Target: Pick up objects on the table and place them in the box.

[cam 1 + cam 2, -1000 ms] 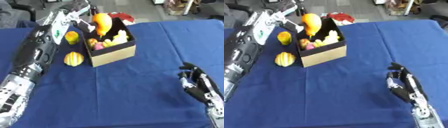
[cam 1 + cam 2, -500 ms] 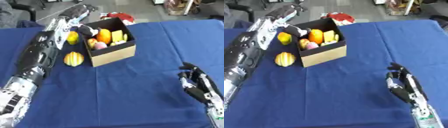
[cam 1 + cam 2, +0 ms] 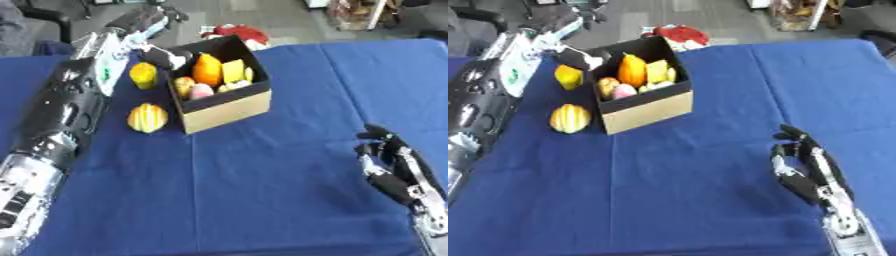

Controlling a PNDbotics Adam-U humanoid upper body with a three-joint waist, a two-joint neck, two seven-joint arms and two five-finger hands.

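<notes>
A cardboard box [image 3: 229, 107] with a dark inside stands left of centre on the blue table. In it lie an orange fruit [image 3: 207, 70], a yellow block [image 3: 233, 70] and some small pink and red pieces [image 3: 200, 91]. Left of the box, on the cloth, are a yellow fruit [image 3: 143, 75] and a striped yellow croissant [image 3: 147, 117]. My left hand [image 3: 579, 56] hovers at the box's far left corner, open and holding nothing. Near the right front edge my right hand [image 3: 392, 167] hovers open, fingers up.
My left arm [image 3: 61, 110] runs along the table's left side, close beside the two loose things. A red and white thing [image 3: 233, 33] lies just beyond the far edge behind the box. Blue cloth [image 3: 289, 165] covers the table's middle and right.
The orange fruit, held above the box a second ago, now lies inside it. My left hand has let it go and drawn back to the box's left corner. The right hand has not moved.
</notes>
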